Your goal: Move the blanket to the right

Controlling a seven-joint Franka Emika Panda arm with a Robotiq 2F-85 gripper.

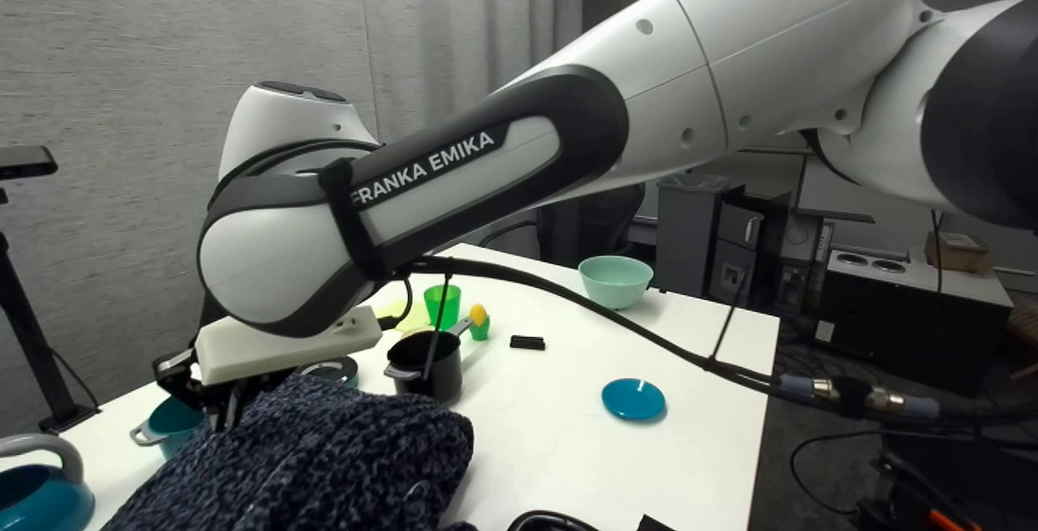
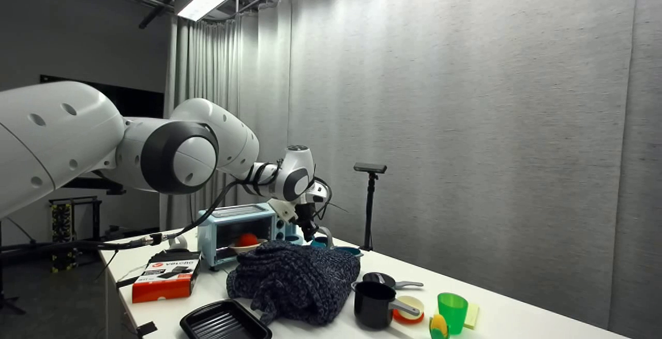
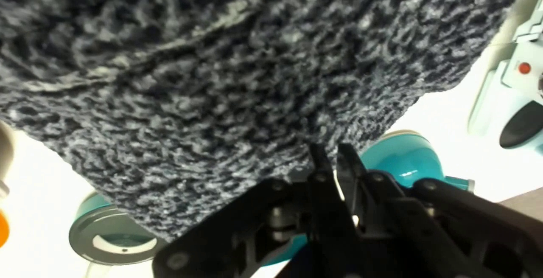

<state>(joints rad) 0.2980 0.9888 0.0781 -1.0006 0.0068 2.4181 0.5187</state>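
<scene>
The dark blue-grey knitted blanket lies heaped on the white table in both exterior views. It fills most of the wrist view. My gripper is at the blanket's edge, fingers almost together, with fabric in the narrow gap between the tips. In both exterior views the gripper points down at the blanket's far edge. The exact contact at the tips is dark and blurred.
A teal pot and a pan sit beside the blanket's edge. A black pot stands close by. A light blue toaster oven, a box and a black tray lie around it. A blue plate lies farther off.
</scene>
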